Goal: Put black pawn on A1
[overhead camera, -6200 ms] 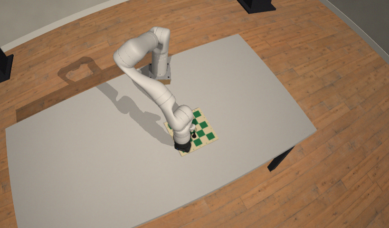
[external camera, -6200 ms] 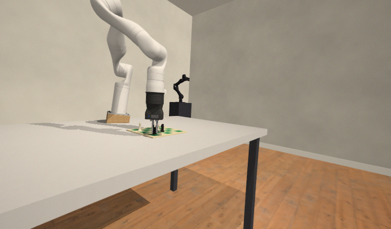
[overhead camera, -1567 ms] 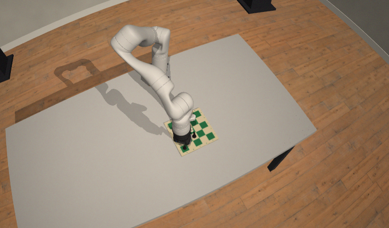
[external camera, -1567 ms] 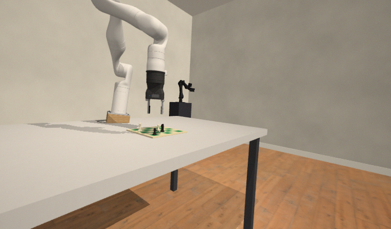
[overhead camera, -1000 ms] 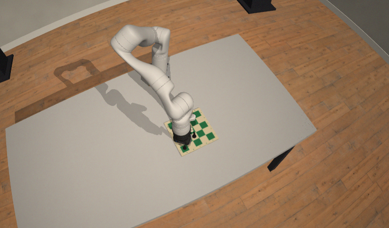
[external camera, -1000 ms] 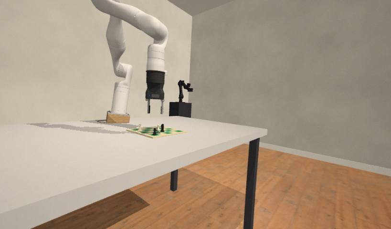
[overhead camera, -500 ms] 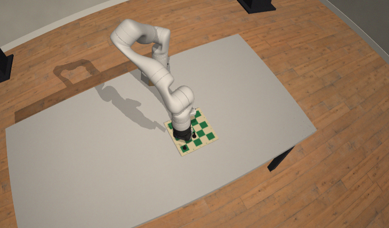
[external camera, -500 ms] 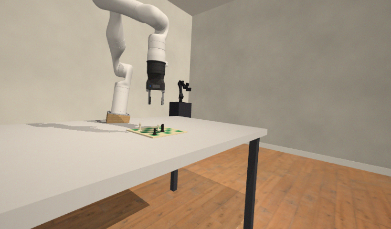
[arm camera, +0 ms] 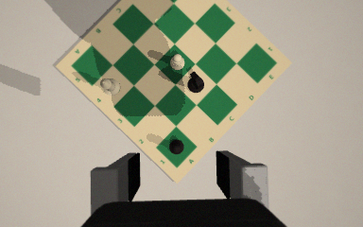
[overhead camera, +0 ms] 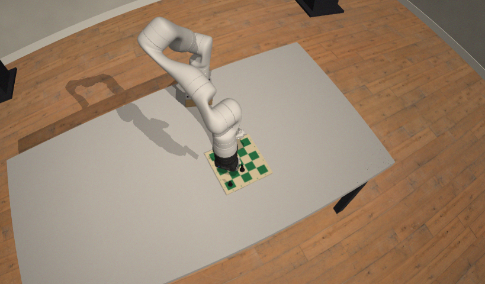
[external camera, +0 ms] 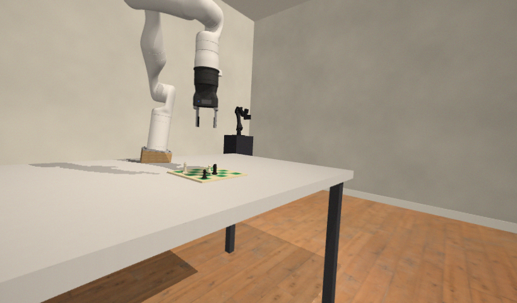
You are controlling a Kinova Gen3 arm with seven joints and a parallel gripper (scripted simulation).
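Observation:
The black pawn (arm camera: pixel 176 146) stands upright on the green corner square A1 of the small green and cream board (arm camera: pixel 174 80); it also shows in the top view (overhead camera: pixel 230 183) and in the exterior view (external camera: pixel 204 173). My gripper (arm camera: pixel 178 168) is open and empty, high above the board's near corner; in the exterior view (external camera: pixel 205 121) it hangs well above the pieces. A taller black piece (arm camera: pixel 196 82) stands near the board's middle, with a white piece (arm camera: pixel 176 61) next to it. Another white piece (arm camera: pixel 109 85) stands near the left edge.
The board (overhead camera: pixel 239 165) lies on a large white table. The arm's wooden base block (external camera: pixel 155 155) sits behind the board. A black pedestal with a small dark arm (external camera: pixel 238 139) stands beyond the table.

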